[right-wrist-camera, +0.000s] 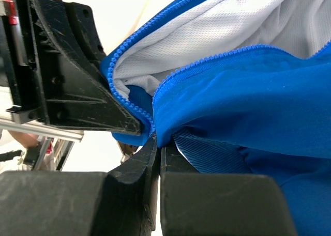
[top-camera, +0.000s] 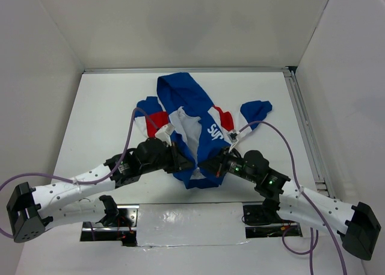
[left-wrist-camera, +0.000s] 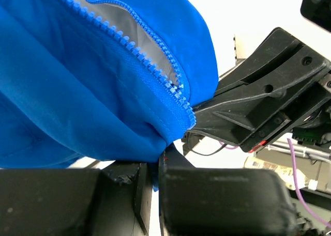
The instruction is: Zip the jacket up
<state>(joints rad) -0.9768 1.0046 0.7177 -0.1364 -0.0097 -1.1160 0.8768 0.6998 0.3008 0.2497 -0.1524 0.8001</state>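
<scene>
Two-sided pinching at the near hem of the jacket (top-camera: 201, 151), the garment lying face-up on the worktop (top-camera: 102, 118), hood (top-camera: 180, 91) pointing away from the arm bases and front gaping to show white lining (top-camera: 187, 130).

Gripping the hem on the left arm's side of the jacket's opening with the left fingers (left-wrist-camera: 217, 200), nearly closed, blue cloth running down into the slim gap between them. Clamping the corner on the other side of that opening with the right fingers (right-wrist-camera: 222, 205), pressed together on the fabric just below the end of its tooth row.

Taking both holds right at the foot of the zipper (left-wrist-camera: 124, 40), seemingly for drawing the two lower ends close and level, since one end has to be seating in the other before any pulling upward. Holding the hem seemingly well clear of the worktop, probably for working room underneath.

Showing no joined teeth anywhere, both rows running apart from the hem upward. Not making out the slider or its pull tab in any view, so not telling which side is carrying it.

Judging the job as barely begun, with aligning the ends being the step in hand.
</scene>
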